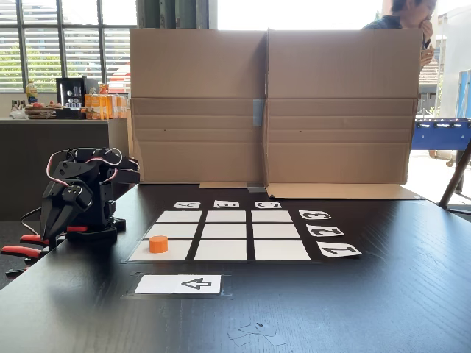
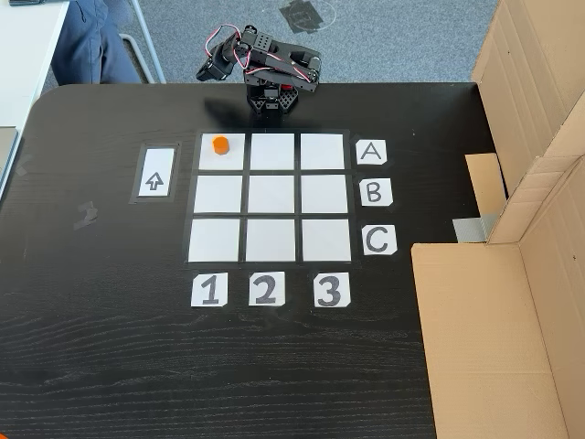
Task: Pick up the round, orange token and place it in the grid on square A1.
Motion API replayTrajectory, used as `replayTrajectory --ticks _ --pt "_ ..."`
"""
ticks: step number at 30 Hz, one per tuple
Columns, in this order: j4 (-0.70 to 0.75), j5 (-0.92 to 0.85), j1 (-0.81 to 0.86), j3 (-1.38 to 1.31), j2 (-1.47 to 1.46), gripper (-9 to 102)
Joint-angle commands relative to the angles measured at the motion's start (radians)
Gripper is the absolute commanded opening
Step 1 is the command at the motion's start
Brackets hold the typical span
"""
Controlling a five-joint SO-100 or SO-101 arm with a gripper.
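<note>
The orange token (image 1: 158, 243) (image 2: 219, 144) stands upright on square A1 (image 1: 175, 254) (image 2: 230, 159), the grid's corner cell nearest the arm, a little toward the cell's outer edge. The grid (image 1: 226, 231) (image 2: 271, 195) has no other piece on it. My gripper (image 1: 129, 170) (image 2: 199, 75) sits out to one side of the arm's base at the table edge, well clear of the token. No gap shows between its fingers and it holds nothing.
A white arrow card (image 1: 179, 284) (image 2: 155, 173) lies beside column 1. Letter and number labels edge the grid. A cardboard wall (image 1: 268, 103) (image 2: 521, 274) stands past column 3. Red clamps (image 1: 22, 250) hold the base. A person (image 1: 412, 15) stands behind the cardboard.
</note>
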Motion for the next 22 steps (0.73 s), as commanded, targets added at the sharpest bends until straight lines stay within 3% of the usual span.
replayTrajectory --ticks 1,22 --pt "-0.014 -0.005 0.052 0.000 0.006 -1" --pt "-0.014 -0.005 0.060 0.000 0.006 -1"
